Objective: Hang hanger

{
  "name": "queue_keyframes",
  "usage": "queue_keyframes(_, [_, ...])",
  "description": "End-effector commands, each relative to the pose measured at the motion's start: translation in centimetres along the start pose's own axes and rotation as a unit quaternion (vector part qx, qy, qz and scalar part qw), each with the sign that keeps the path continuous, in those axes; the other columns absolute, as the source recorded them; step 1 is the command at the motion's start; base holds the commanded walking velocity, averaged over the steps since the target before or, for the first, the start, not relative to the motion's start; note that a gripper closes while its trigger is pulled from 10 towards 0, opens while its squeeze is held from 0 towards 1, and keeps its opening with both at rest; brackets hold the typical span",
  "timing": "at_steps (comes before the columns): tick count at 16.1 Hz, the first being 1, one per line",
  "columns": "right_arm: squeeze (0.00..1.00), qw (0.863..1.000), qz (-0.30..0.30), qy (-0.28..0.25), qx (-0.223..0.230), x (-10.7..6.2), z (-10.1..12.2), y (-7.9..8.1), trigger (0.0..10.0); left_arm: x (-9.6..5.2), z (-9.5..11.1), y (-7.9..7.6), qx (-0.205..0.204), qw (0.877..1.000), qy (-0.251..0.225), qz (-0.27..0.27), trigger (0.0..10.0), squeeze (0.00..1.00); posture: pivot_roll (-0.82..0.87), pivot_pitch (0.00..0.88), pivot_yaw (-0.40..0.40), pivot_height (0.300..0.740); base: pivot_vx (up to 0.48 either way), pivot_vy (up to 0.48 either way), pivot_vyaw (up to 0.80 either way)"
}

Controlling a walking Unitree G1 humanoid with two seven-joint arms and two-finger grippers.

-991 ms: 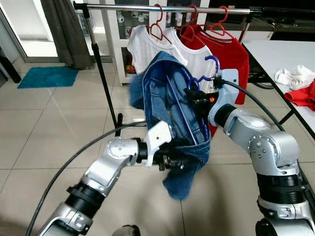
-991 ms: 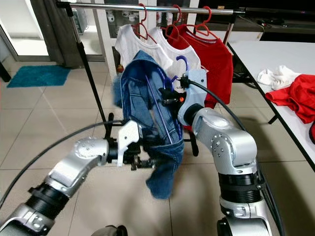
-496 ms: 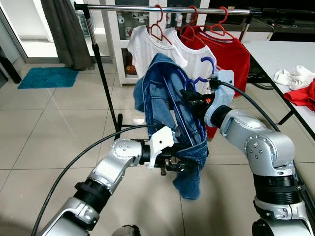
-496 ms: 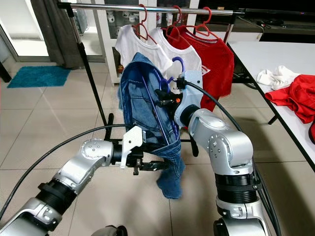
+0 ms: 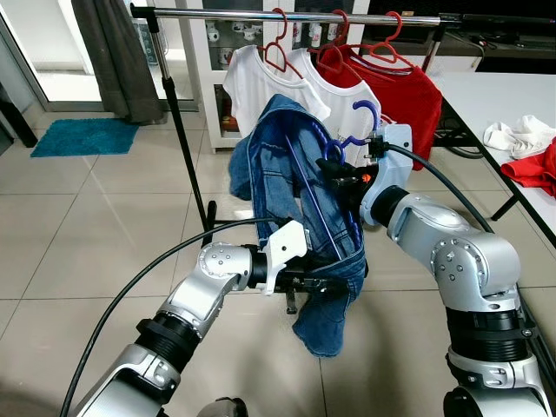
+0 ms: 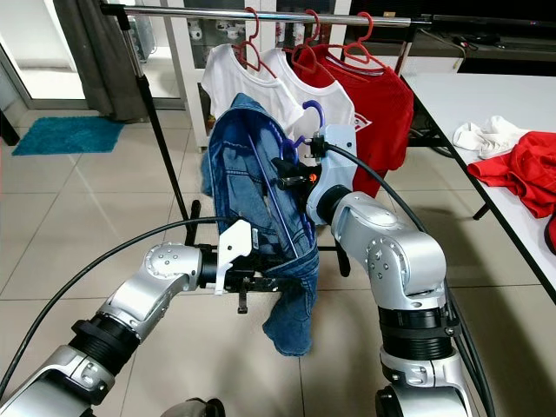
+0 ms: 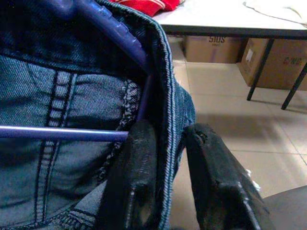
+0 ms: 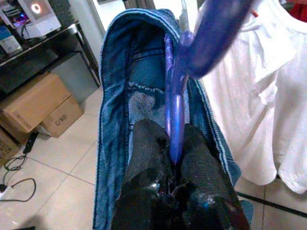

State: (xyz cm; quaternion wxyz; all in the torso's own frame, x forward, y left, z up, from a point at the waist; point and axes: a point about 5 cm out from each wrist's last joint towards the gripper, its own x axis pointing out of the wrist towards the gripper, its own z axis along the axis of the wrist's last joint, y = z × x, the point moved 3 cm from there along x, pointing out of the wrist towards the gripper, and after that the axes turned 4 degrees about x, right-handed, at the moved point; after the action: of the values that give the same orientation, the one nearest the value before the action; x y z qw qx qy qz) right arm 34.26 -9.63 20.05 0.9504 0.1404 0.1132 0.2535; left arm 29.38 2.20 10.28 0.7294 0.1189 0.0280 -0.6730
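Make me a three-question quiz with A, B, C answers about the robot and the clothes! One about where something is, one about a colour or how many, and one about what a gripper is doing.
1. Where is the blue hanger?
A. on the rail
B. in the right gripper, below the rail
C. on the floor

2. How many red hangers hang on the rail?
A. one
B. three
C. five

3. What is the left gripper doing?
A. pinching the denim garment
B. hanging open
C. holding a shirt

Answers: 1 B, its fingers clamp the hanger's stem. 2 B, three red hooks sit on the rail. 3 A, denim edge runs between its fingers.

A cardboard box (image 8: 61, 116) under the dark table reads "C/NO"
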Motion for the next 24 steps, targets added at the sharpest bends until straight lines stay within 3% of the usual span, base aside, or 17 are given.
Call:
queue_keyframes(1, [0.00, 1.000, 0.015, -0.024, -0.007, -0.2, 1.2, 0.7, 0.0, 0.0, 0.4, 0.2, 0.005, 1.000, -0.008, -0.003, 0.0, 0.00, -0.18, 0.050, 0.010, 0.740, 0.000, 0.000, 0.00])
queue_keyframes(8, [0.00, 1.000, 0.011, -0.020, -0.014, -0.3, 1.0, 0.6, 0.0, 0.0, 1.7, 0.6, 0.001, 0.999, -0.050, 0.000, 0.0, 0.00, -0.18, 0.049, 0.012, 0.740, 0.000, 0.000, 0.00])
queue_keyframes(12, [0.00, 0.999, 0.001, -0.007, -0.042, -0.4, 0.3, 0.4, 0.0, -0.3, 3.1, 1.0, 0.007, 0.996, -0.083, 0.010, 0.0, 0.00, -0.18, 0.049, 0.012, 0.740, 0.000, 0.000, 0.00])
queue_keyframes(17, [0.00, 0.998, -0.011, 0.010, -0.064, -0.6, -0.6, -0.3, 0.0, -1.6, 5.0, 1.9, 0.038, 0.994, -0.098, 0.032, 0.0, 0.00, -0.18, 0.048, 0.012, 0.740, 0.000, 0.000, 0.00])
queue_keyframes(21, [0.00, 0.997, -0.029, -0.001, -0.070, -0.9, 0.1, -1.4, 0.0, -3.2, 1.8, 1.0, 0.027, 0.998, -0.027, 0.053, 0.0, 0.00, -0.18, 0.047, 0.022, 0.740, 0.000, 0.000, 0.00])
queue_keyframes(22, [0.00, 0.997, -0.030, -0.009, -0.071, -1.0, 0.6, -1.6, 0.0, -3.6, -0.7, 0.7, 0.010, 0.997, 0.022, 0.077, 0.0, 0.00, -0.18, 0.046, 0.021, 0.740, 0.000, 0.000, 0.00])
queue_keyframes(24, [0.00, 0.997, -0.028, -0.014, -0.073, -1.0, 1.0, -1.5, 0.0, -4.1, -3.3, 1.3, -0.002, 0.988, 0.086, 0.130, 0.0, 0.00, -0.18, 0.046, 0.021, 0.740, 0.000, 0.000, 0.00])
